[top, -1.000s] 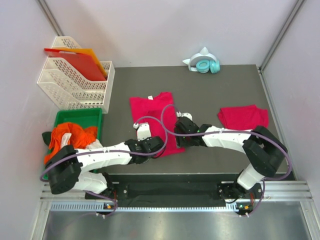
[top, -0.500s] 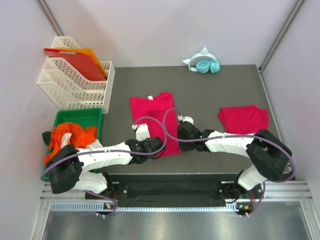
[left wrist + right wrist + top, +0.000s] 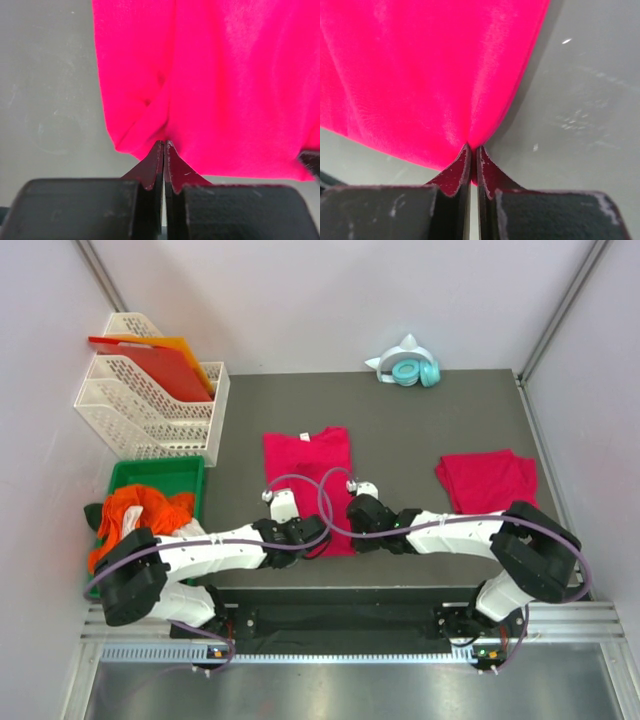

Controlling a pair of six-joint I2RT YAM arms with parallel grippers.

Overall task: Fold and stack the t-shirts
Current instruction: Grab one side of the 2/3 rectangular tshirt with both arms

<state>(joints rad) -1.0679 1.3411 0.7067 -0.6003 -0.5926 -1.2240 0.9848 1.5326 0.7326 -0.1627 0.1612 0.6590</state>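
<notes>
Left hand [image 3: 164, 146]: jaws together, a pinch of crimson cloth caught at the tips. This is the near-left hem corner of the t-shirt [image 3: 306, 455].

Right hand [image 3: 471, 151]: likewise pressed together on cloth, at the near-right hem corner. The fabric puckers into the tips.

Both hands sit low over the table [image 3: 430, 430], side by side, with the near hem spanning between them.

The t-shirt lies flat mid-table, a little left of centre, and spreads away from both hands toward the far edge. Its long axis runs near edge to far edge. The hem is at the near end, and the collar with its white neck label [image 3: 303, 436] points at the far edge. The outline reads as a narrow rectangle, so the sleeves look tucked in. Neither hand is nearer; each holds its own corner.

Judgement: a hem-to-collar fold is in hand. The coming move likely opens the left hand to regrasp the cloth at the near hem. The hands would need to travel level so the hem lands square. The pinches are thin, so a corner could slip.

A folded t-shirt [image 3: 487, 478] lies toward the right edge, well apart, nearer the right arm. It is probably the base of the stack.
</notes>
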